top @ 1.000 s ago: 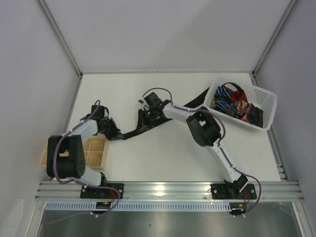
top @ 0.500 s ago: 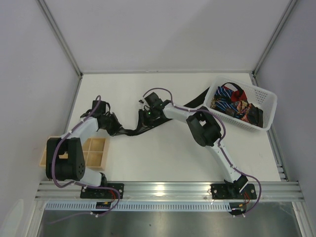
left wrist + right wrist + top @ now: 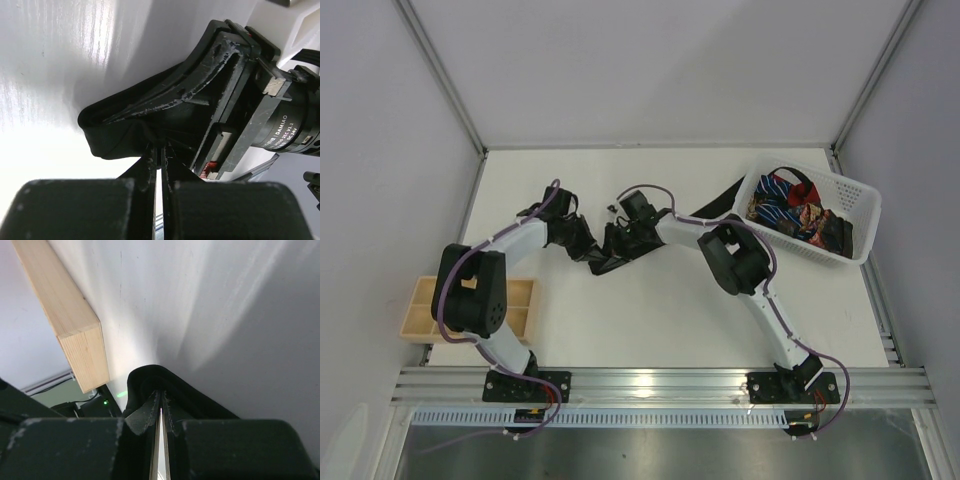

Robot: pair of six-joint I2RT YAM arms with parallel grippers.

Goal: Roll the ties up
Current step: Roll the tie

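Two end effectors meet just left of centre on the counter (image 3: 660, 320), close together over one bunch of cloth. My left end effector (image 3: 588, 250) is pinched fully closed on a fold of the black tie (image 3: 718, 203). From its wrist camera I see the fabric (image 3: 112, 135) looped out past the tips (image 3: 161, 150) and lying on the white surface. My right end effector (image 3: 618, 243) is nearly closed too, a thin slit between its fingers (image 3: 161, 402), with the same tie (image 3: 145, 377) humped over them and gripped.

From the bunch the tie runs right, under the right forearm, as a flat strip up to the left side of the white basket (image 3: 868, 225). That basket sits hard against the counter's right edge and holds the other ties (image 3: 790, 205) in a heap.

On the left, a wooden tray (image 3: 420, 318) hangs partly over the counter's left edge, well apart from the grip. The right wrist view shows its side (image 3: 70, 320).

Bare counter lies toward me and toward the back edge.
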